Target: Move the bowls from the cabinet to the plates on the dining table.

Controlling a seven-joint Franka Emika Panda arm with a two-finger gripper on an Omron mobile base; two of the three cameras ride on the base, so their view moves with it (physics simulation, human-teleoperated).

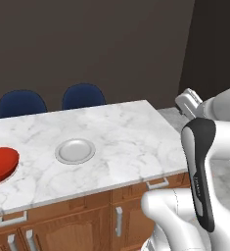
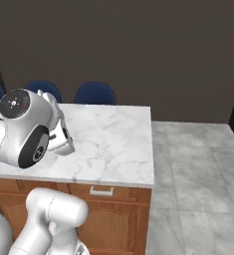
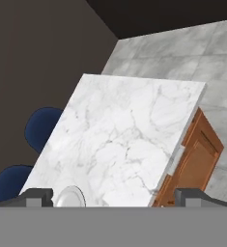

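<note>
The dining table (image 1: 126, 137) has a white marble top over a brown wooden base. A glossy red bowl (image 1: 0, 164) rests on it at the far left, cut off by the frame edge. An empty pale grey plate (image 1: 75, 150) lies to the right of the bowl, and the same plate (image 3: 70, 197) shows at the bottom of the hand view. My gripper (image 3: 116, 198) is open, its fingertips (image 3: 35, 195) wide apart with nothing between them. It hangs in front of the table, well away from bowl and plate. The cabinet is out of view.
Dark blue chairs (image 1: 83, 95) (image 1: 21, 103) stand along the far side of the table against a dark wall. The base below has drawers and doors with grey handles (image 1: 119, 220). Grey tiled floor (image 2: 198, 174) stretches to the right of the table.
</note>
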